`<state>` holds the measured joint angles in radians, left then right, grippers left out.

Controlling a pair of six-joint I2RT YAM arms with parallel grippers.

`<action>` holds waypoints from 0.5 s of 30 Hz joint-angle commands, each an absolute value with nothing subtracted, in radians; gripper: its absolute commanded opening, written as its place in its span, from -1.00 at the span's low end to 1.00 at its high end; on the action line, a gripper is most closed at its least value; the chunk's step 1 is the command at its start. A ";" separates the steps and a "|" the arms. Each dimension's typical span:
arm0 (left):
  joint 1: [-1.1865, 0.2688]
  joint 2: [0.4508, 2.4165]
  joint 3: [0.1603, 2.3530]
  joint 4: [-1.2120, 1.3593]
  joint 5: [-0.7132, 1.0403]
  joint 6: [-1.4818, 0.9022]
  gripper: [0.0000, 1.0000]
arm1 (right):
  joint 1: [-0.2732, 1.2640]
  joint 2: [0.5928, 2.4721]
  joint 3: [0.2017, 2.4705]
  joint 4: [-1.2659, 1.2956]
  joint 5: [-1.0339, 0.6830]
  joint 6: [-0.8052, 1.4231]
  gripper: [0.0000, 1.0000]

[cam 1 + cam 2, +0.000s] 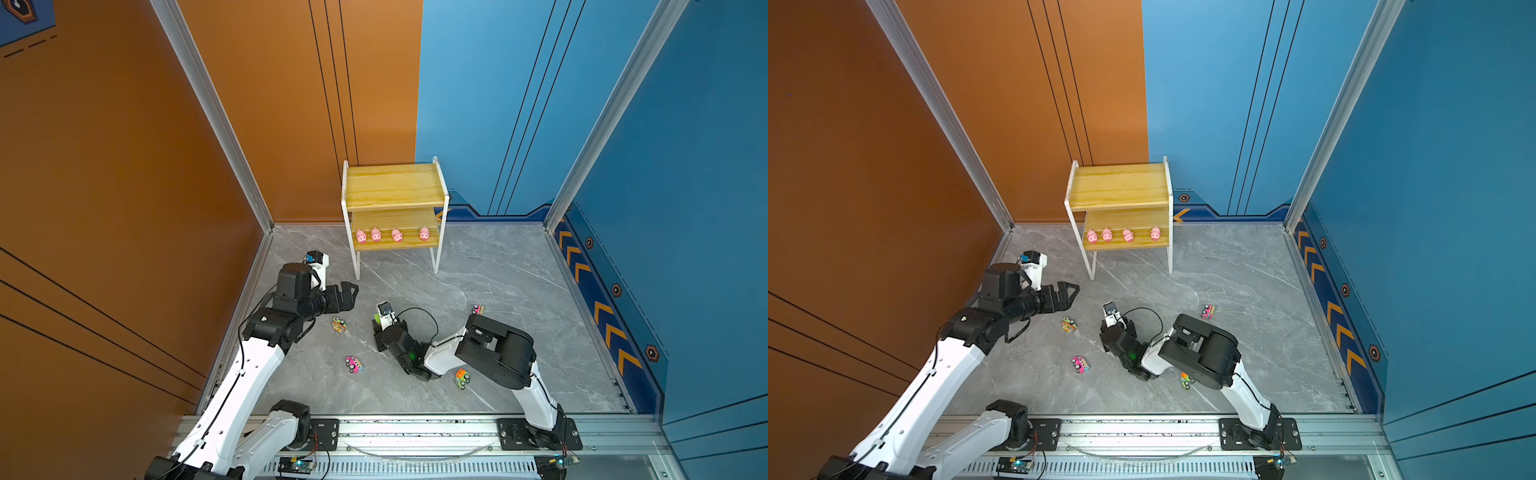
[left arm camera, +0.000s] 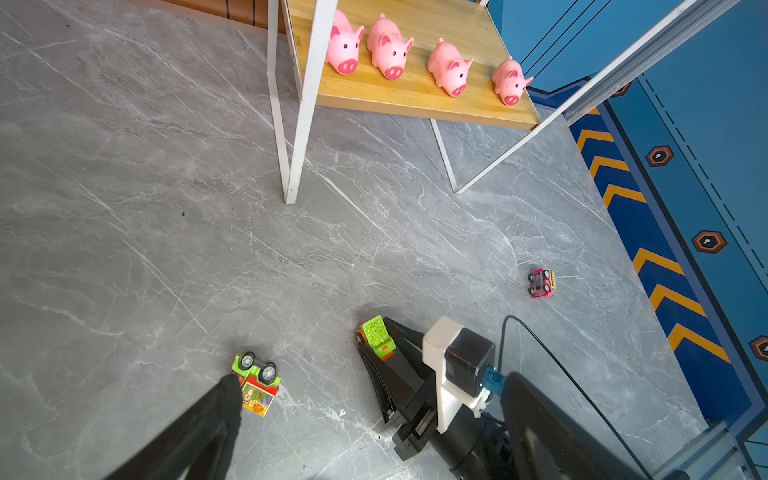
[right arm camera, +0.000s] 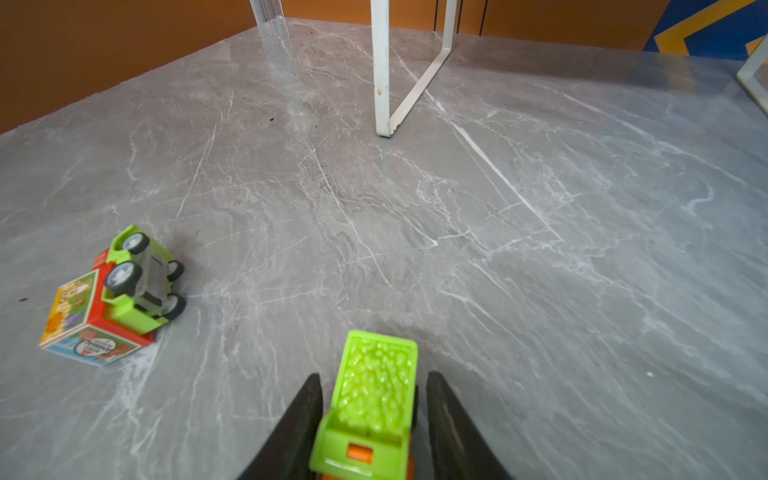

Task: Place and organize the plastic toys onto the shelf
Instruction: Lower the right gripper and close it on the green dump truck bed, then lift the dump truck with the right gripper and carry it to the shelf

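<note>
Green truck [image 3: 376, 386] sits between the right jaws, not yet gripped

Green truck [image 3: 370, 407] is cut off by the edge of the right wrist view, blurred between the fingers of the right gripper [image 3: 374, 375]; touching or apart, can't tell. In a top view the right arm [image 1: 1200, 353] covers part of the orange-green car [image 1: 1186, 381].
</note>
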<state>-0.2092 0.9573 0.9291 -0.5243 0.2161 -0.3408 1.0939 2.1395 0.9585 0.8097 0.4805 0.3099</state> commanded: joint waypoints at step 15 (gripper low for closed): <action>-0.177 0.944 0.911 -0.499 0.246 -0.351 0.96 | 1.150 1.783 0.873 0.598 0.502 0.222 -0.41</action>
<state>-0.1867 0.9573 0.9291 -0.5186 0.2359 -0.3481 1.1404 1.8774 0.8848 0.7113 0.4740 0.2535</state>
